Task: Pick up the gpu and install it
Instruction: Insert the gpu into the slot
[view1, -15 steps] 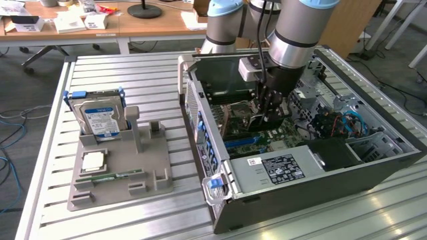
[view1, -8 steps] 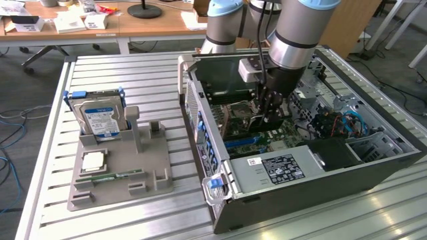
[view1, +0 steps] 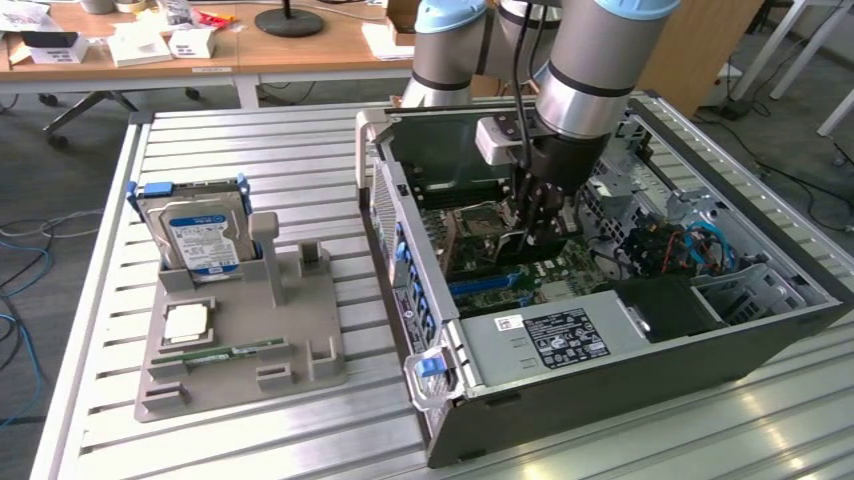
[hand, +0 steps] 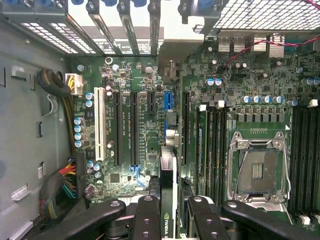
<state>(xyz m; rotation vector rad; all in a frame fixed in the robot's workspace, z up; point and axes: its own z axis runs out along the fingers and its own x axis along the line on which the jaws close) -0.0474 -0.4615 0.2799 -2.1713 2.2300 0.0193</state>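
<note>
**Gpu on edge inside the case, pinched in the jaws**

The arm (view1: 587, 70) is down inside the open case (view1: 641, 380), which lies on its side on the slatted desk (view1: 267, 150), and the gpu (hand: 168, 200) is right there in the jaws. They're closed most of the way, with black fingers (hand: 146, 215) pressing on either flat face of the card: a narrow pinch on a thin thing.

Orientation first. The gpu stands on edge, its faces square to the board (hand: 130, 75) below it. Its long axis runs parallel to the expansion slots, from the jaws out toward the case's rear wall and its row of slot covers (hand: 125, 30). In the wrist view it sits in line with the short blue slot (hand: 168, 100), with long black slots on either side. Whether its lower edge touches a slot, I cannot tell.

Now the looks. Seen edge-on, it's a narrow black strip with a green-and-white NVIDIA mark at the end by the fingers. Farther along there's pale metal in line with it, too blurred to call.

The bare CPU socket (hand: 260, 170) sits off to one side of that line. Over at the exterior view's left, well apart from the case, a grey holder (view1: 240, 340) carries the hard drive (view1: 200, 235) upright and a green memory stick (view1: 220, 352) standing on its long edge.
</note>
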